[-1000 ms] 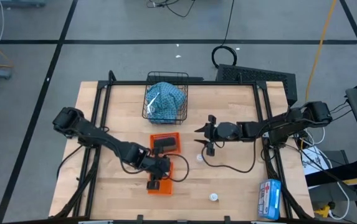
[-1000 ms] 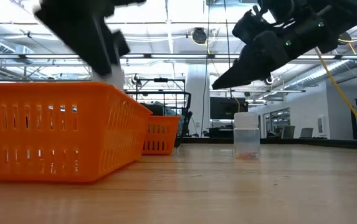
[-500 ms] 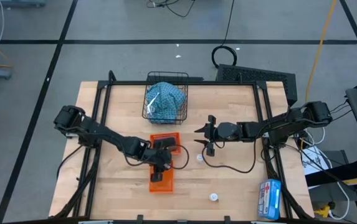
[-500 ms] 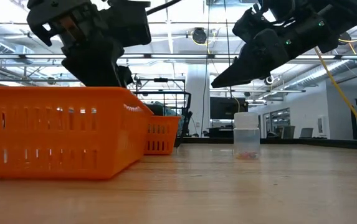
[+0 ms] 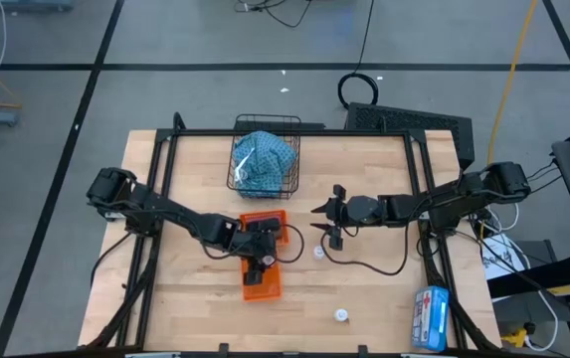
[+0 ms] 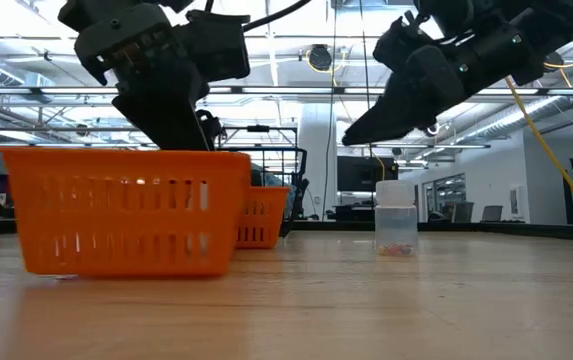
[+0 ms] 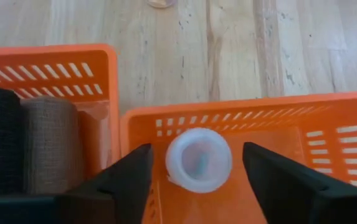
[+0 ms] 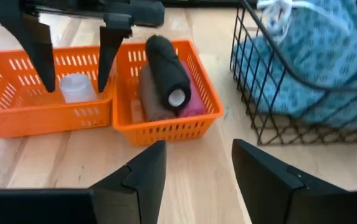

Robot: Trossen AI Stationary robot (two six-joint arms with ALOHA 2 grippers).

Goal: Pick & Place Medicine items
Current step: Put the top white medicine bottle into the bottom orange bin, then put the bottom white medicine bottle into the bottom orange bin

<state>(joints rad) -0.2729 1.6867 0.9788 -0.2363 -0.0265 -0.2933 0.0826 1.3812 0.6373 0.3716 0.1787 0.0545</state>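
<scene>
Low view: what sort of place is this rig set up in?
Probably a large open lab or industrial workspace. Beyond the wooden table the low view shows a high ceiling with exposed trusses and strip lights, glass-walled rooms behind, and a yellow cable hanging down.

The desk (image 5: 374,288) has a light wooden top inside a black metal frame, and stands on a grey floor (image 5: 165,94) marked off with dark lines. Black cables (image 5: 364,40) trail over the floor behind the desk, one ending in a coil (image 5: 359,88), and a yellow cable (image 5: 508,70) runs down at the right. Seen level across the desk, the room is a wide open hall with bright ceiling lights (image 6: 296,20), overhead trusses, a white column (image 6: 318,160) and monitors (image 6: 351,172) farther back.
</scene>
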